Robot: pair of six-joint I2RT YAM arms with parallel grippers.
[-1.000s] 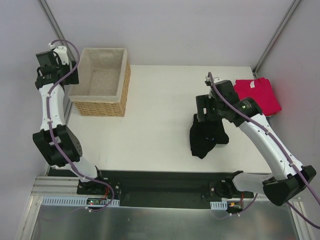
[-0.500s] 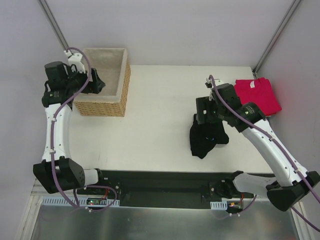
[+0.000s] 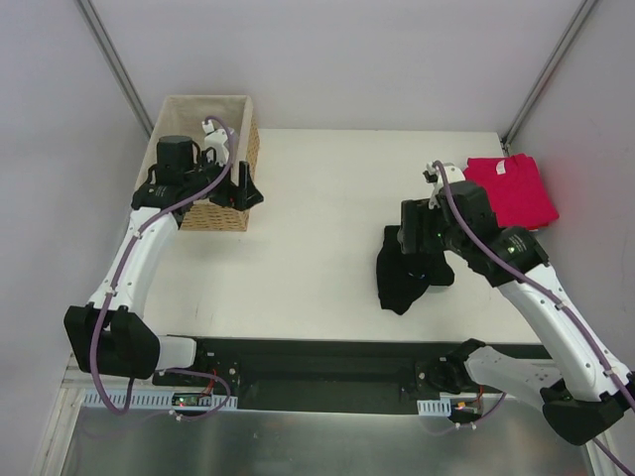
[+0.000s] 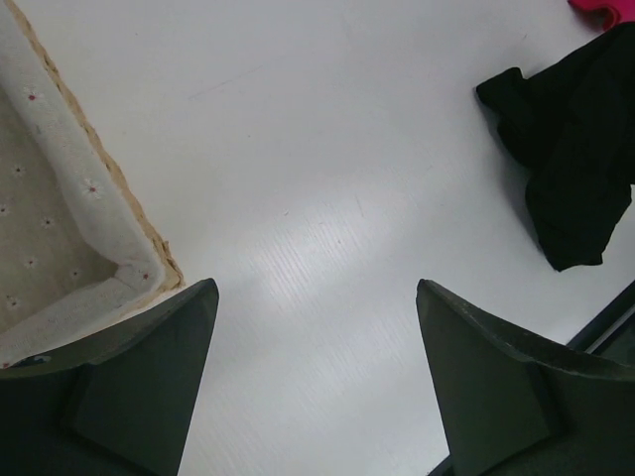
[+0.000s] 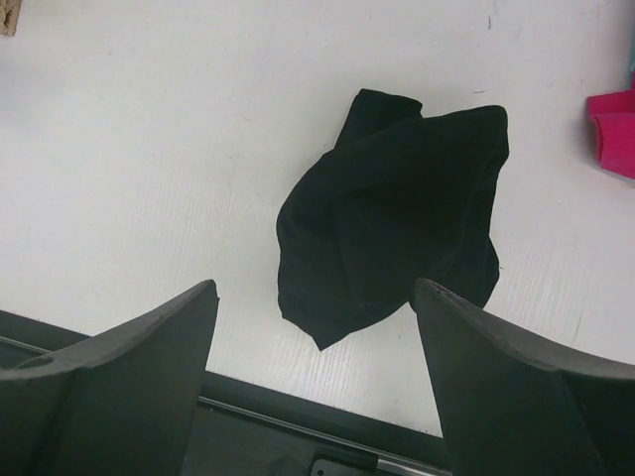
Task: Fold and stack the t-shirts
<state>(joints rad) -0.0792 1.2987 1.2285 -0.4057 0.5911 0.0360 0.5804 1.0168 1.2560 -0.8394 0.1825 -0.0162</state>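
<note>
the black t-shirt (image 5: 387, 208) is lying crumpled just under my right hand (image 3: 415, 228), spread and empty; my left hand (image 3: 244, 190), spread too, is hovering by the basket (image 3: 198, 124).

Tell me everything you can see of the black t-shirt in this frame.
The black t-shirt is a soft, matte dark cloth, crumpled into an uneven heap with folds and a lobe sticking out; no print shows. It lies unfolded on the white table, on the right side near the front edge, apart from the red shirt. Only the table touches it: the right gripper hangs above it, fingers open, holding nothing.
</note>
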